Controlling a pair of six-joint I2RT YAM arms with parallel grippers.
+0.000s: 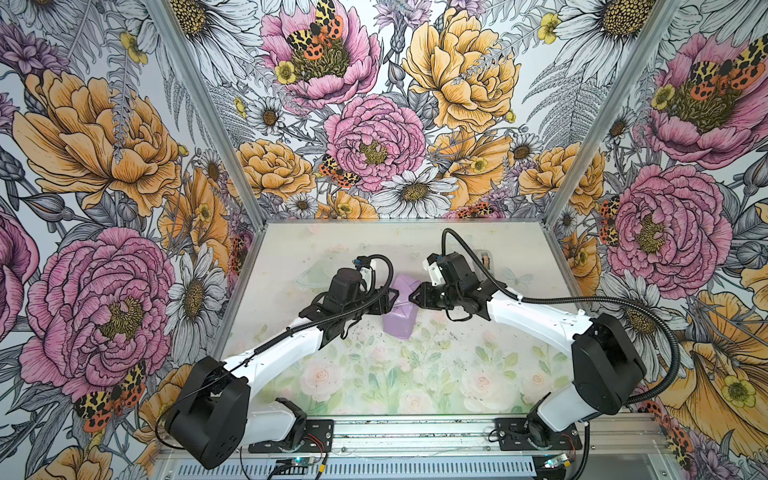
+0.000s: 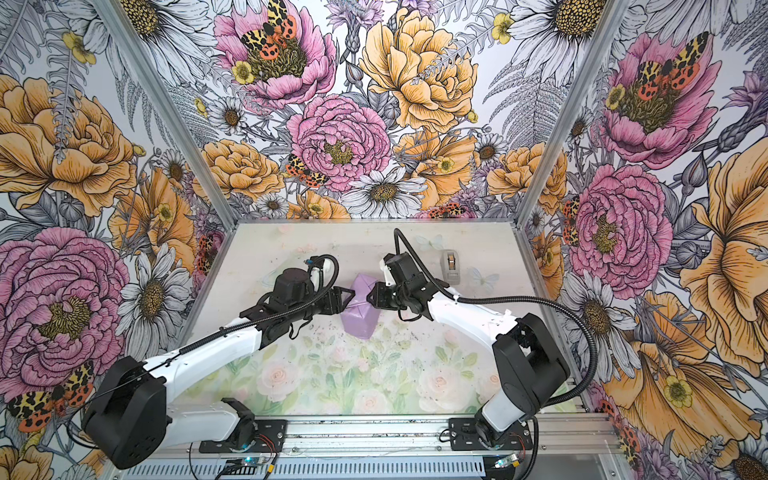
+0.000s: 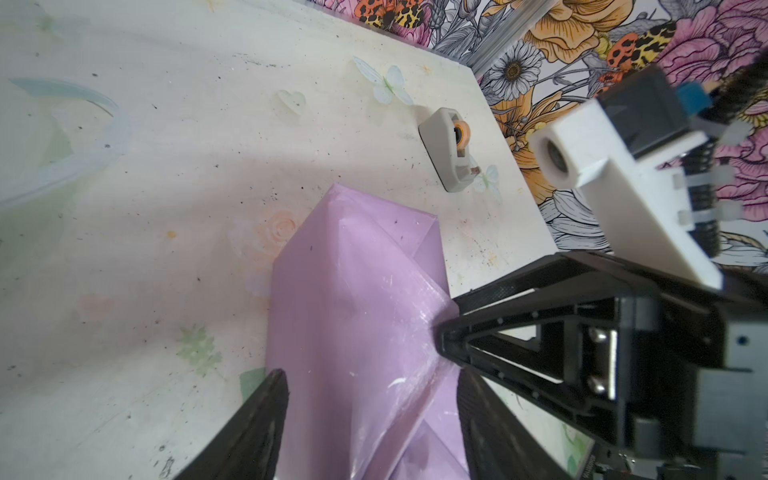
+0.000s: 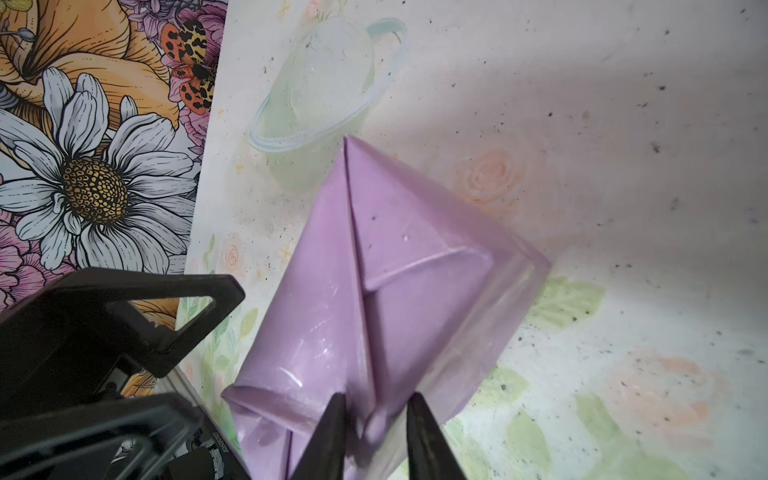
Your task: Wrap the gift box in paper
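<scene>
The paper [image 1: 400, 311] [image 2: 359, 311] is a glossy lilac sheet folded into a parcel in the middle of the table. The gift box is hidden inside it. My left gripper [image 1: 390, 301] [image 2: 347, 298] reaches in from the left. In the left wrist view its fingers [image 3: 270, 399] sit on both long sides of the paper [image 3: 353, 311], left gripper [image 3: 370, 374] part open across the parcel. From the right, my right gripper [image 1: 413, 296] [image 2: 371, 296] meets the parcel's top seam. In the right wrist view the right gripper [image 4: 376, 401] stands narrow, pinching a puckered fold of paper [image 4: 395, 291].
A grey tape dispenser [image 2: 451, 266] [image 3: 446, 147] stands at the back right of the table [image 1: 415, 374], behind the right arm. Floral walls close in the left, back and right sides. The two gripper tips are almost touching over the parcel.
</scene>
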